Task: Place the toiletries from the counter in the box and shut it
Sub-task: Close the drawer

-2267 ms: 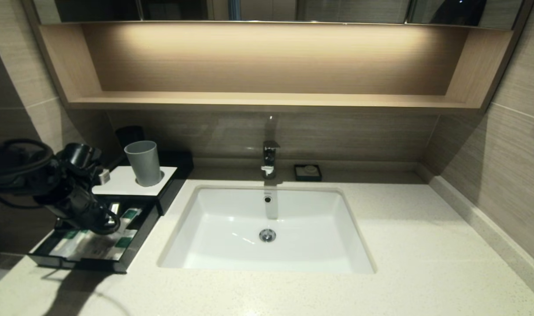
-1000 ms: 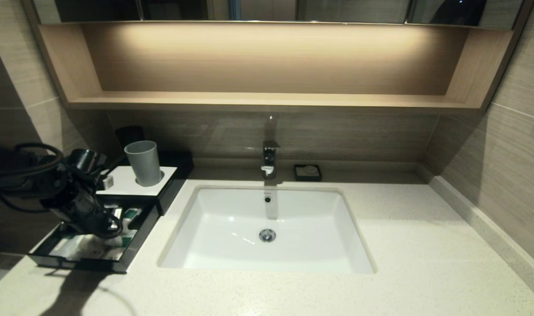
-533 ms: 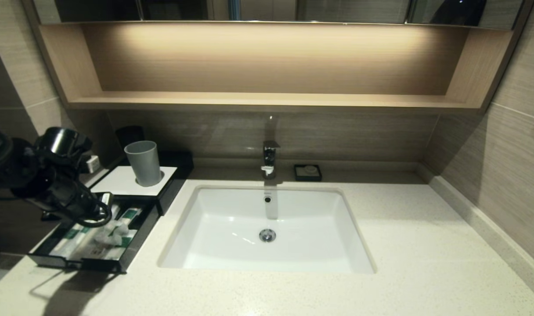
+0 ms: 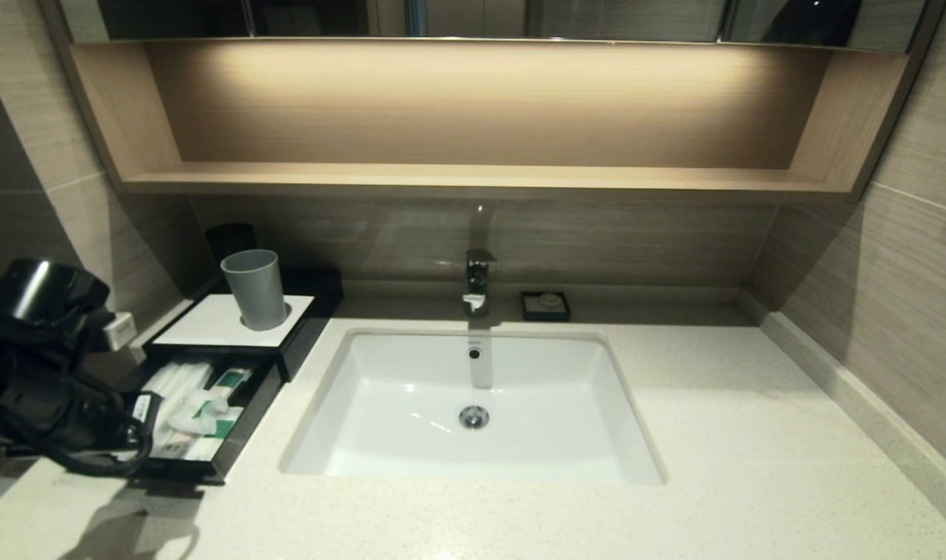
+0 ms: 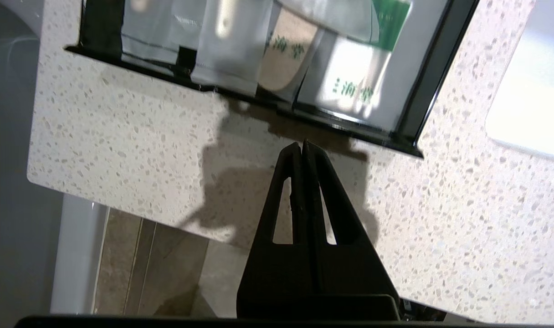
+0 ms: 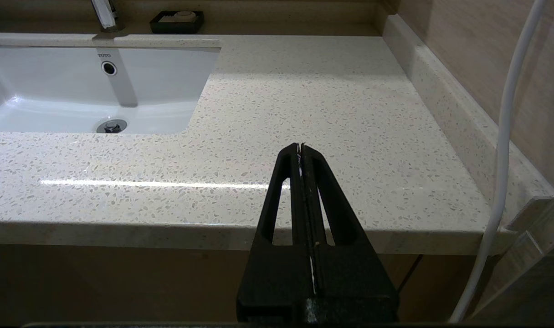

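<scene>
The black box (image 4: 232, 330) sits at the far left of the speckled stone table (image 4: 714, 435), its drawer (image 4: 243, 424) pulled out toward the table's front edge, just left of the inset white sink (image 4: 473, 467); a grey cup (image 4: 255, 289) stands upright on the box's white top panel. The toiletries (image 4: 197, 412) lie inside the open drawer, clear-wrapped packets with green ends and labels heaped together, none on the stone. To the right of the sink the table runs broad and bare to the raised lip at the side wall; a small black soap dish (image 4: 545, 306) sits by the tap (image 4: 477, 280) along the back edge.

The left claw (image 5: 302, 145) hangs over the narrow strip of stone between the drawer's front wall and the table's front edge, its two fingers pressed flat together and gripping nothing; its tips are just short of the drawer's front, and whether they touch it cannot be told. The right claw (image 6: 300, 146) is parked well above table height at the table's front right edge, fingers likewise closed on nothing.
</scene>
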{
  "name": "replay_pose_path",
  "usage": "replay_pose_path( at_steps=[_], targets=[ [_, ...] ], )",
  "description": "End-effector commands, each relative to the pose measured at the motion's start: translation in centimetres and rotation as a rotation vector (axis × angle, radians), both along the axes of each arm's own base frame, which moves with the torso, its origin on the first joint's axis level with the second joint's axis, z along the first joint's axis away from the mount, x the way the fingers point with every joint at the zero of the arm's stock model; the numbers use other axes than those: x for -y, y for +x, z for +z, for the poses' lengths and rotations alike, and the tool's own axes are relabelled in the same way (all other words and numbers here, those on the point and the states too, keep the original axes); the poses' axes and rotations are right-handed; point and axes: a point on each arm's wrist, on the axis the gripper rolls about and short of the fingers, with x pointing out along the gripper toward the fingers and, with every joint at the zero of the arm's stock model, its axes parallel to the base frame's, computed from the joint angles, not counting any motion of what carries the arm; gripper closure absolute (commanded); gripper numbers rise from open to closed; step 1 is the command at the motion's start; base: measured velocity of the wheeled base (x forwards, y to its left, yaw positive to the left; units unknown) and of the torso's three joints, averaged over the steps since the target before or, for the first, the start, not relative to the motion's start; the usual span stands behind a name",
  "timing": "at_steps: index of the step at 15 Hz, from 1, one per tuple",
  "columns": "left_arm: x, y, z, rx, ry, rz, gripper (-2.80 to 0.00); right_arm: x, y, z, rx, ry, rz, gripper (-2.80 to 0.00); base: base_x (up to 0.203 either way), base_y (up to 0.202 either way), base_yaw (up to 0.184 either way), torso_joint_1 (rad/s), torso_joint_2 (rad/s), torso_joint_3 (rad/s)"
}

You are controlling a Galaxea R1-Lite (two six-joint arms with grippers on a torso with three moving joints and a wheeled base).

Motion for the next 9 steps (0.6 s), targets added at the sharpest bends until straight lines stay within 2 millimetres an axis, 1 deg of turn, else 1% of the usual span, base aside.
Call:
replay_pose_path(
  at_steps=[1, 4, 9],
  targets=[
    [0.2, -1.3, -0.5, -0.02, -0.002, -0.004, 0.0, 0.0, 0.0, 0.0, 0.002, 0.0, 0.0, 0.0, 0.0, 0.0, 0.0, 0.0, 0.0, 0.0],
    [0.3, -1.6, -1.3, -0.044, -0.01, -0.007, 0.0, 0.0, 0.0, 0.0, 0.001, 0.0, 0.0, 0.0, 0.0, 0.0, 0.0, 0.0, 0.0, 0.0],
    [0.2, -0.8, -2.6, -0.098, -0.019, -0.004, 0.0, 0.0, 0.0, 0.0, 0.001, 0.0, 0.0, 0.0, 0.0, 0.0, 0.0, 0.0, 0.0, 0.0]
  ],
)
